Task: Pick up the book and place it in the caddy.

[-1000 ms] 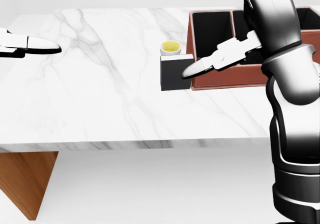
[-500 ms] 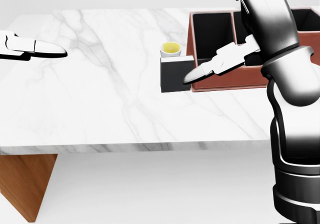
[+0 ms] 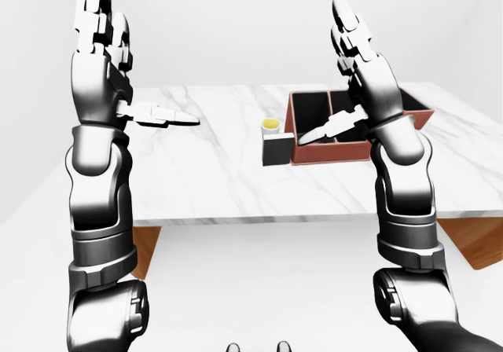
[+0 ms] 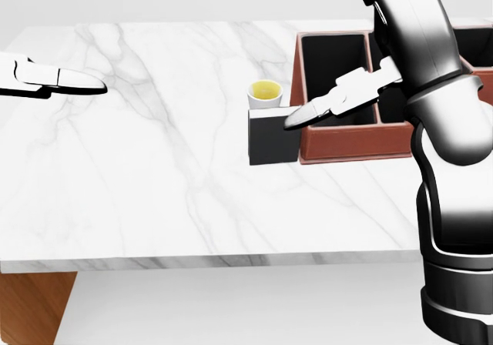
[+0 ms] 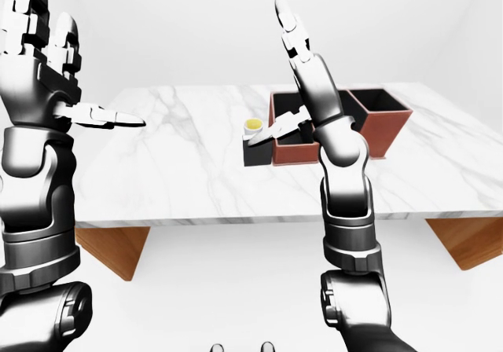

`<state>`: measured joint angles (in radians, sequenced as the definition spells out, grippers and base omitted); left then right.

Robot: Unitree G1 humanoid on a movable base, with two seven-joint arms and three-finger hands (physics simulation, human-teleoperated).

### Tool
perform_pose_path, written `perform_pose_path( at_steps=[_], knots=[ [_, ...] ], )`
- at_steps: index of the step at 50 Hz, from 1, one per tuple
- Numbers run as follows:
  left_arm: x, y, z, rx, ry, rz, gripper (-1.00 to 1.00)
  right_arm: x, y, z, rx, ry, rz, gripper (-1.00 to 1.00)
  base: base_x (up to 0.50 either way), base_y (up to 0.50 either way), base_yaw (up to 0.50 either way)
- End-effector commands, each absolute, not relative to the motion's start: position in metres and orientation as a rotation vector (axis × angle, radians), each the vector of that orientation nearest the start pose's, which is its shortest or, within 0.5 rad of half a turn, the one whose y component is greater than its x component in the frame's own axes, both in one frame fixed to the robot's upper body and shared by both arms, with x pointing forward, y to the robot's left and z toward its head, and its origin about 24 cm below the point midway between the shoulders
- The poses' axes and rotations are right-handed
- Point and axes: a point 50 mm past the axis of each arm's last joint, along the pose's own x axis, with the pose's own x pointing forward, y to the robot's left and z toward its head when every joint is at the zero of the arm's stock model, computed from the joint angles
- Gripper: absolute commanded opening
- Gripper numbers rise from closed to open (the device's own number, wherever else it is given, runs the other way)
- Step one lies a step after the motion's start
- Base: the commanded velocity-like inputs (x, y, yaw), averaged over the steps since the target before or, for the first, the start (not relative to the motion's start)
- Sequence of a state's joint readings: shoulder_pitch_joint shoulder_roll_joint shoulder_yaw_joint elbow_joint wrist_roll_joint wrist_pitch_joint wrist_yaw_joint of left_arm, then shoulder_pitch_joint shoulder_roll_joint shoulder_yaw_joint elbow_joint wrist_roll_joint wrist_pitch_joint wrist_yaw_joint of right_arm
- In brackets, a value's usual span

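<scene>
A white table veined in grey marble is showing just below the glossy black-and-silver right hand; a black book and a white cup holding yellow are sitting beneath its white thumb, beside a reddish-brown caddy with black insides, left hand matching

arms: glossy dark grey to black shells with bright silvery highlights, built of rounded segments
joints: bulging round housings at elbow and shoulder, with ringed collars between the segments
left hand: glossy black tapering finger links on a dark metal palm
right hand: same make, with slim segmented fingers
thumbs: white, flat and pointed, dark along the underside
feet: two small white tips with dark centres at the bottom edge of the eye views
</scene>
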<state>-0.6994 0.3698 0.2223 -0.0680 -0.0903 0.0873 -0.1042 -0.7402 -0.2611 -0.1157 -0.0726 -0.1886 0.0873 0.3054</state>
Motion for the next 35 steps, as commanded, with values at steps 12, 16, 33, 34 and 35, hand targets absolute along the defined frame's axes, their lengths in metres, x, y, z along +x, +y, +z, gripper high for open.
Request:
perform_pose_path(
  at_steps=[12,16,33,34,35],
  knots=[
    [0.3155,0.2055,0.2764,0.233,-0.705,0.008,1.0,0.3244,-0.1518,0.2684,-0.48,-0.658,0.2,1.0,0.24,0.0,0.0],
    [0.3165,0.2059,0.2753,0.234,-0.699,0.009,1.0,0.3252,-0.1516,0.2682,-0.479,-0.655,0.201,1.0,0.24,0.0,0.0],
    [0.3155,0.2052,0.277,0.239,-0.706,0.007,1.0,0.3257,-0.1518,0.2668,-0.479,-0.649,0.204,1.0,0.24,0.0,0.0],
    [0.3156,0.2052,0.277,0.239,-0.706,0.007,1.0,0.3259,-0.1518,0.2666,-0.478,-0.648,0.205,1.0,0.24,0.0,0.0],
    [0.3156,0.2053,0.2771,0.239,-0.706,0.007,1.0,0.326,-0.1517,0.2668,-0.478,-0.648,0.205,1.0,0.24,0.0,0.0]
  ],
)
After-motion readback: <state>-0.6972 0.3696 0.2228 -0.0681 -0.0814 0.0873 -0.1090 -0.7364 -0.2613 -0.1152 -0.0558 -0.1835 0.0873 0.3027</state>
